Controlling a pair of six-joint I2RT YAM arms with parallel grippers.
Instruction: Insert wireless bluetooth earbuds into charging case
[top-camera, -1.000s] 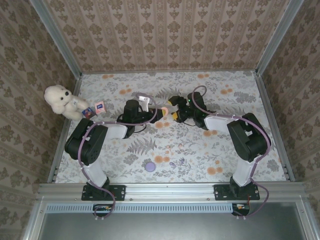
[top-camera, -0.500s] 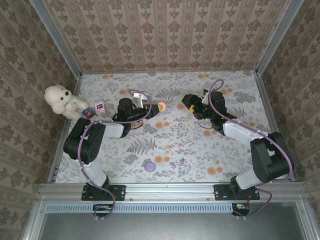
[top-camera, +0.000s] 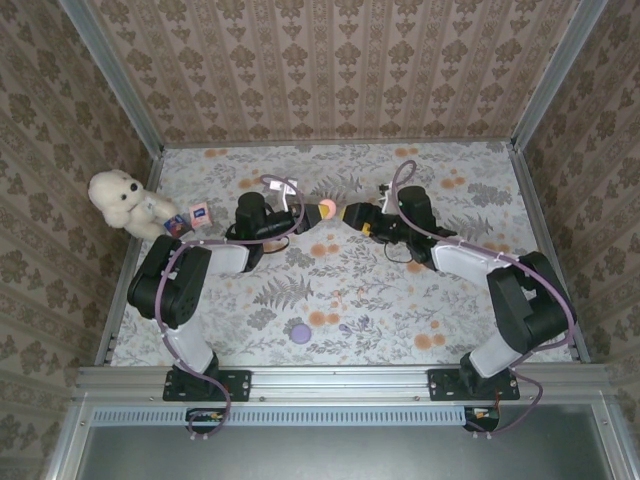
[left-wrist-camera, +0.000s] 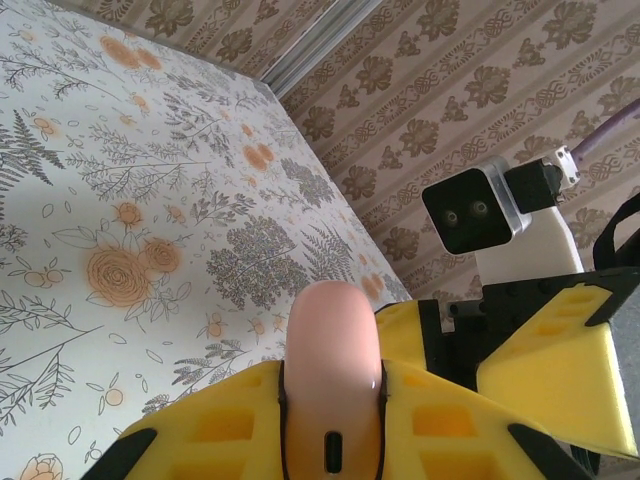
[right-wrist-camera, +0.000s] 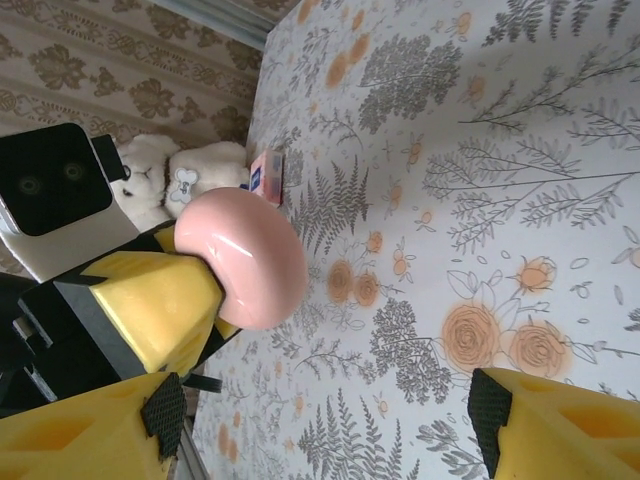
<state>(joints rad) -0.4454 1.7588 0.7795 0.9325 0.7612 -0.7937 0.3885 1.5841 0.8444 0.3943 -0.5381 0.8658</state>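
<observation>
A pink, rounded charging case (top-camera: 326, 210) is held above the table, with my left gripper (top-camera: 312, 212) shut on it. In the left wrist view the case (left-wrist-camera: 333, 340) stands closed between the yellow fingers (left-wrist-camera: 215, 425), its charging port facing the camera. My right gripper (top-camera: 352, 215) is open just right of the case, pointing at it. Seen from the right wrist, the case (right-wrist-camera: 245, 260) lies beyond the wide-apart jaws of the right gripper (right-wrist-camera: 330, 415), nothing between them. The earbuds are out of view.
A white teddy bear (top-camera: 122, 200) sits at the table's left edge, small cards (top-camera: 190, 218) next to it. A purple disc (top-camera: 300, 332) lies near the front. Patterned walls and metal rails (top-camera: 535, 220) enclose the floral table (top-camera: 380, 300).
The right gripper swung away to the right, then came back up close to the case. The left gripper with the case shifted slightly toward the back.
</observation>
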